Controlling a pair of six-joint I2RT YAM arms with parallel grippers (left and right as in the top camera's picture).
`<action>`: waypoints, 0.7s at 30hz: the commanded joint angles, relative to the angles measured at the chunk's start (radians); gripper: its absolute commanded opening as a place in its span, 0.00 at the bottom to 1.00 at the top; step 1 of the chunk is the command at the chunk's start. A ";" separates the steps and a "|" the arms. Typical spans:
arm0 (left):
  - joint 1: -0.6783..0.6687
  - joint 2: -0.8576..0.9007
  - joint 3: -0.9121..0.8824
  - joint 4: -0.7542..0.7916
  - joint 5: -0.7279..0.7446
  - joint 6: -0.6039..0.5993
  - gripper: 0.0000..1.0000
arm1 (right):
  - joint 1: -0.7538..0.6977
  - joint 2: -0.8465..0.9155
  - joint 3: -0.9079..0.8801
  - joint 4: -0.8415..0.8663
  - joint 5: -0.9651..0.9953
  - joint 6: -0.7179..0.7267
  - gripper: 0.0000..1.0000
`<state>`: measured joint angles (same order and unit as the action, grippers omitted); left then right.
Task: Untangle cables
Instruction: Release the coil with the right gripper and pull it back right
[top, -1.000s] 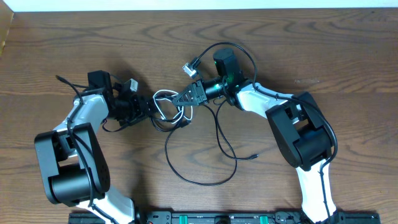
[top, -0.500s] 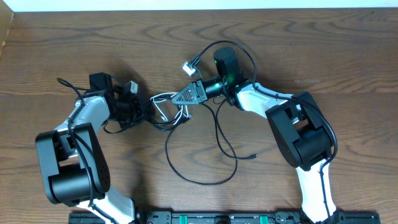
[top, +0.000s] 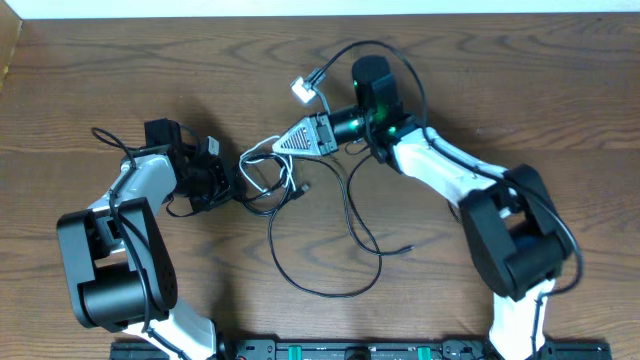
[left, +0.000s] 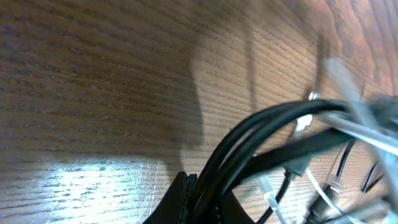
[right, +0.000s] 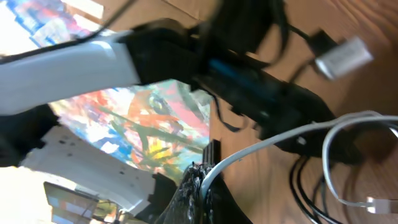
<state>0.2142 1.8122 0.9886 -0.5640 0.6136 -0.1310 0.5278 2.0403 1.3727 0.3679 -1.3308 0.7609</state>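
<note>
The black cable (top: 300, 283) lies in wide loops on the wooden table, with one small plug end (top: 410, 250) to the right. The white cable (top: 255, 153) forms a small loop between the two grippers. My left gripper (top: 236, 180) is shut on a bunch of black cable strands (left: 267, 124), its jaws (left: 208, 202) low over the table. My right gripper (top: 280, 146) is shut on the white cable (right: 292, 134), which runs out of its jaws (right: 202, 183). A white camera (top: 302, 88) sticks up behind the right gripper and the left gripper's camera shows in the right wrist view (right: 342, 56).
Thick black arm wires (top: 385, 55) arch over the right wrist. The left arm (right: 93, 56) fills the upper part of the right wrist view. The table's far edge (top: 320, 14) runs along the top. A dark rail (top: 330, 350) borders the front.
My right gripper has moved up with the white cable, stretching its loop. The left gripper has closed on the black strands.
</note>
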 joint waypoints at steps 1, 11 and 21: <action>0.005 0.013 -0.010 -0.003 -0.057 -0.010 0.08 | -0.010 -0.116 0.005 0.002 -0.011 0.007 0.01; 0.005 0.013 -0.010 -0.004 -0.056 -0.010 0.08 | -0.043 -0.324 0.005 -0.031 0.027 0.032 0.01; 0.005 0.013 -0.010 -0.006 -0.056 -0.010 0.08 | -0.132 -0.535 0.005 -0.112 0.031 0.034 0.01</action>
<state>0.2169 1.8160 0.9882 -0.5682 0.5694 -0.1349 0.4171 1.5509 1.3674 0.2802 -1.2945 0.7883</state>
